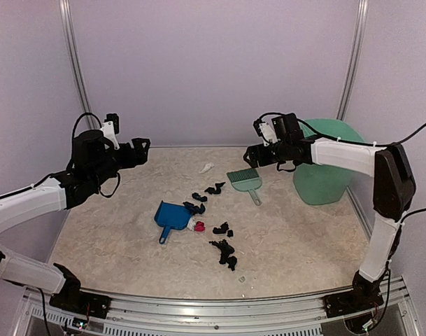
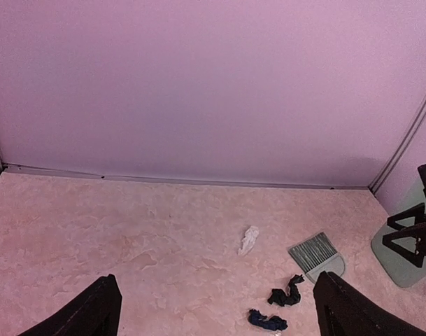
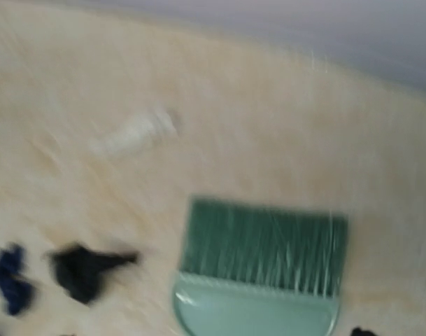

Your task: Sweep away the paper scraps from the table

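Observation:
Several black paper scraps (image 1: 225, 250) lie in a loose line down the middle of the table (image 1: 303, 238), with a pink-red one (image 1: 198, 225) by the blue dustpan (image 1: 172, 215) and a white one (image 1: 206, 168) at the back. My left gripper (image 1: 141, 148) hovers open and empty over the back left; its view shows the white scrap (image 2: 248, 239) and black scraps (image 2: 286, 292) ahead of its fingers (image 2: 94, 311). My right gripper (image 1: 249, 155) hangs just above the green hand brush (image 1: 245, 180), apart from it. Its blurred view shows the brush (image 3: 261, 266) and just the tips of its fingers.
A mint-green bin (image 1: 324, 161) stands at the back right, behind the right arm. The dustpan lies flat left of centre with its handle toward the near edge. White walls enclose the back and sides. A metal rail (image 1: 219, 304) runs along the near edge.

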